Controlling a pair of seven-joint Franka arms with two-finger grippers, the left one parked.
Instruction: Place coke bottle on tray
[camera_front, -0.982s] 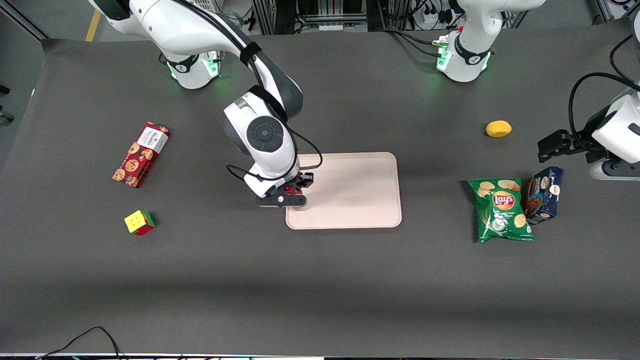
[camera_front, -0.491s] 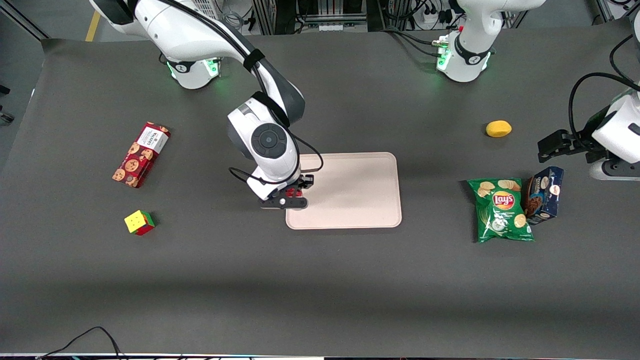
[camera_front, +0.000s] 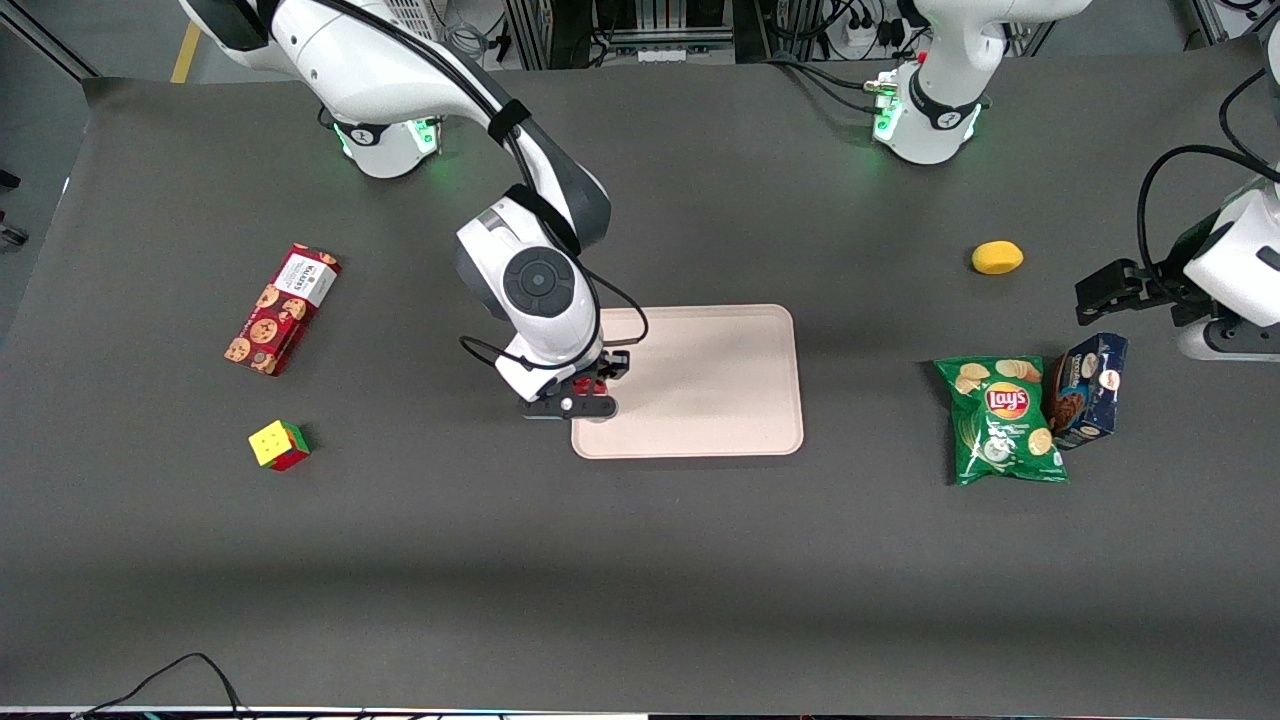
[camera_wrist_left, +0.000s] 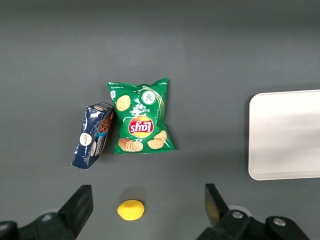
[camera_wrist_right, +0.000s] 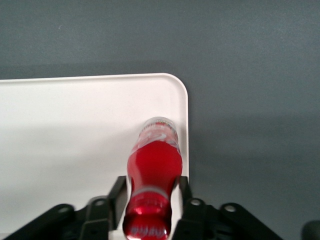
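Observation:
My right gripper (camera_front: 585, 392) is starting to open around the coke bottle (camera_front: 592, 381), a small red bottle with a red cap. It holds the bottle upright by the neck over the tray's (camera_front: 700, 400) edge, at the end toward the working arm. In the right wrist view the fingers (camera_wrist_right: 118, 194) are at both sides of the bottle (camera_wrist_right: 154, 160). Its clear base hangs over the tray (camera_wrist_right: 75, 130) just inside the rounded corner. I cannot tell whether the base touches the tray. The tray's other end shows in the left wrist view (camera_wrist_left: 285, 135).
A red cookie box (camera_front: 282, 309) and a colourful cube (camera_front: 279, 444) lie toward the working arm's end. A green chips bag (camera_front: 1003, 420), a blue box (camera_front: 1088, 390) and a yellow fruit (camera_front: 997, 257) lie toward the parked arm's end.
My gripper has come down a little with the bottle. Since half a second ago it has hardly moved.

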